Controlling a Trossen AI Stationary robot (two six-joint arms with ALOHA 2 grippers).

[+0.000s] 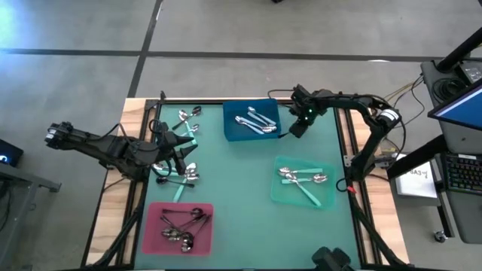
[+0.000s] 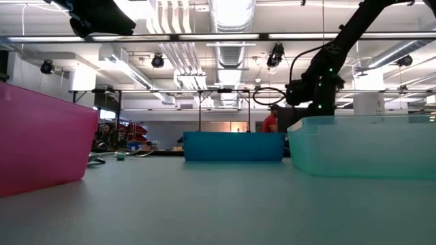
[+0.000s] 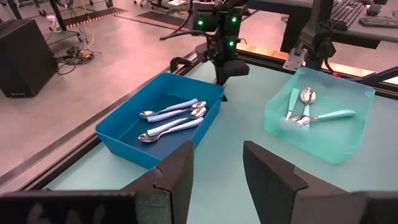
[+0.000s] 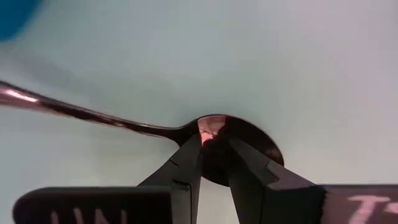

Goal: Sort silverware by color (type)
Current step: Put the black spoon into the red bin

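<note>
right end effector (image 4: 214,158) over spoon (image 4: 239,140) bowl, left (image 3: 217,168) — empty

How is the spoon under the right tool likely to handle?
The spoon is probably stiff: its handle juts straight. Its polished, curved bowl looks slippery, so it may pivot once in the right tool, since the handle lies off to one side.

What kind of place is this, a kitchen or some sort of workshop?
Probably a robotics lab or workshop: exposed ceiling ducts, a keyboard beside the table, and cables on a bare floor.
</note>
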